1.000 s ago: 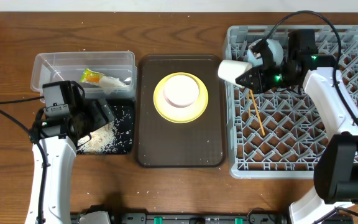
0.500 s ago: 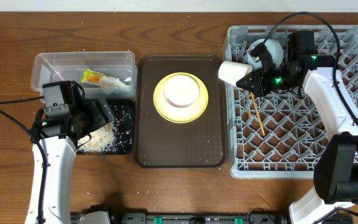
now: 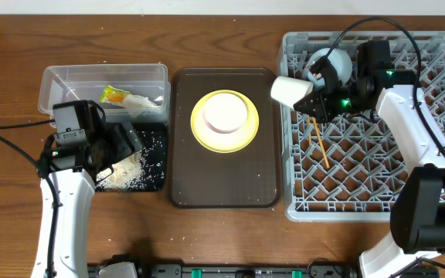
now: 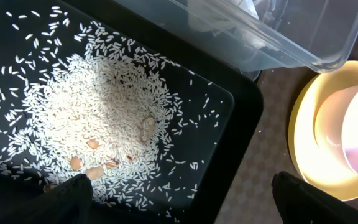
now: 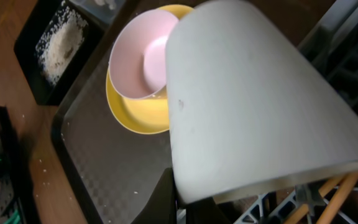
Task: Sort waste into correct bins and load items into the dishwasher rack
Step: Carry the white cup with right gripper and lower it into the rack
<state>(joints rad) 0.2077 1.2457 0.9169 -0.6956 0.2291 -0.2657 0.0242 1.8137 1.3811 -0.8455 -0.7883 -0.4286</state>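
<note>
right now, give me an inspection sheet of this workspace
surface: wooden table, dark brown serving tray at centre
job's things: pink bowl on yellow plate on that tray; chopsticks lying in the rack; rice in the black tray; snack wrapper and white wrapper in the clear tub
clutter: nothing seen
tools: left tool open above the rice; right tool shut on the white cup, by the rack's edge
cables: black cable arching over the rack; second cable trailing from the left arm
surroundings: nothing seen
</note>
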